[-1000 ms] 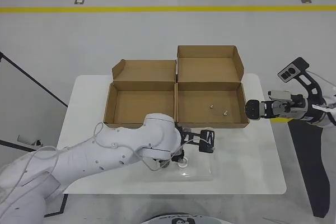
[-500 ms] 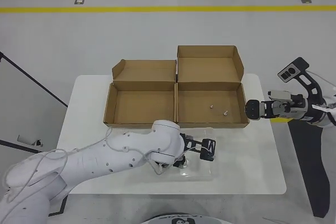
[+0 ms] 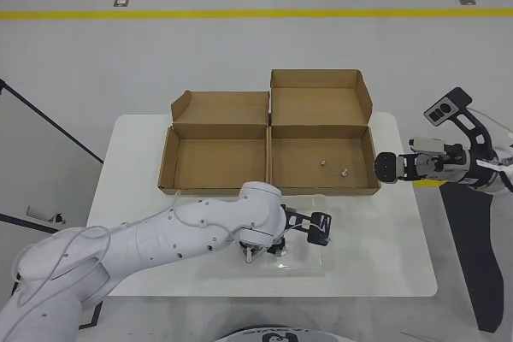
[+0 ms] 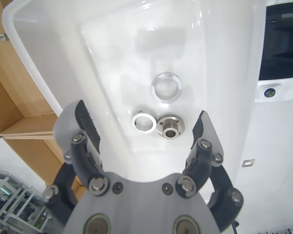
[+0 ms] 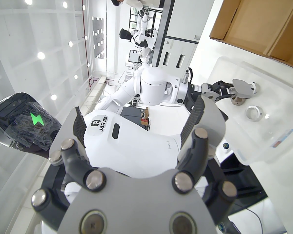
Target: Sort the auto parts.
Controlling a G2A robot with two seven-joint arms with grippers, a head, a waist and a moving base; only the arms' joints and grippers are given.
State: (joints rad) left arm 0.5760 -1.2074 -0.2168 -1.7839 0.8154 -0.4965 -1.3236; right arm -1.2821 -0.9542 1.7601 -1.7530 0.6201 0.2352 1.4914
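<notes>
- Now, in the top view, the left arm has swung further over the clear tray [image 3: 312, 258]; the right pincer [image 3: 380, 167] stays beside the right box [image 3: 303, 171].
- Left wrist: the left pincer [image 4: 146, 125] hangs wide and empty above the flanged hub [image 4: 170, 129], which lies just beside the small ring [image 4: 143, 123].
- Right wrist: the right pincer gapes wide, holding nothing.

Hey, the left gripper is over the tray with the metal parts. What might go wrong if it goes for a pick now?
1. The small ring and the flanged hub lie side by side, very close, under the open left gripper. Closing may catch both or knock one away.
2. One of its fingers hangs over the sloping wall of the tray and might hit it on the way down.
</notes>
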